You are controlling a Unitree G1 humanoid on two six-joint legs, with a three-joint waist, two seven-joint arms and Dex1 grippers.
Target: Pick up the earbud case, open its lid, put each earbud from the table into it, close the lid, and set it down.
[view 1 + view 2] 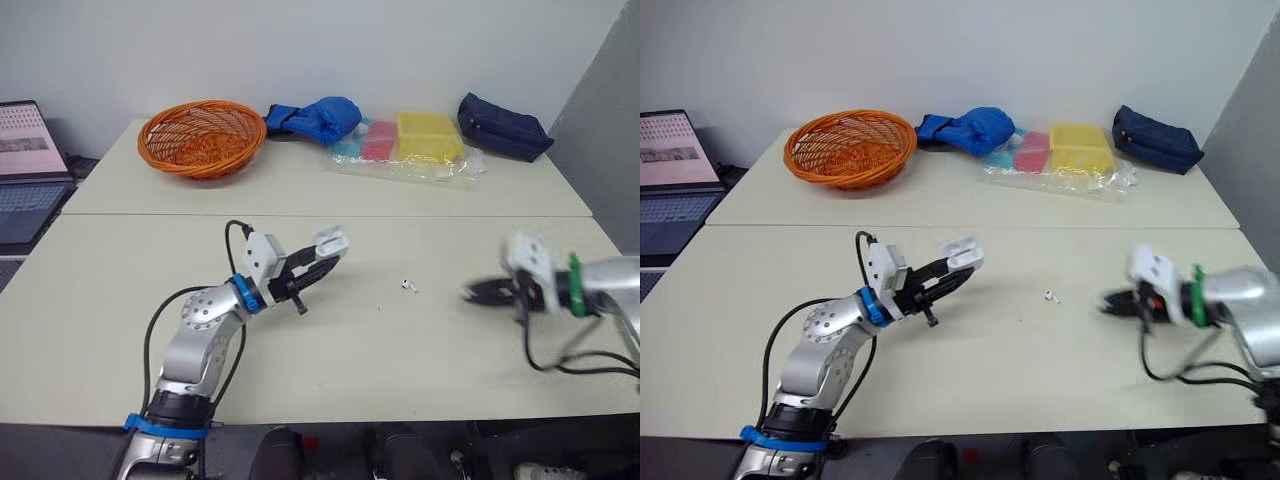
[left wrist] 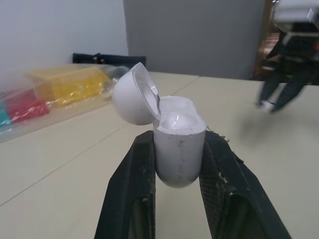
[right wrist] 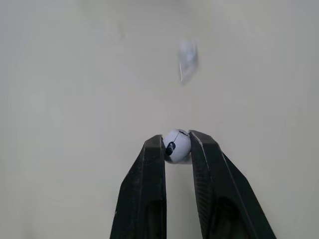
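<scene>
Right wrist view: right hand (image 1: 480, 292) is pinching earbud (image 3: 176, 146) | left hand (image 1: 312, 266) is clamping case (image 2: 179, 149), lid open | case is held up to right hand's left, second earbud (image 1: 407, 286) lying on bench (image 1: 300, 370) between them

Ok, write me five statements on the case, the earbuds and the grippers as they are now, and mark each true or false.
1. The left gripper grips the earbud case. True.
2. The lid is closed. False: it is flipped open.
3. The right gripper is empty. False: it pinches an earbud.
4. A second earbud lies on the table between the two grippers. True.
5. The orange basket stands beside the right gripper. False: it stands at the far left of the table, away from both grippers.
</scene>
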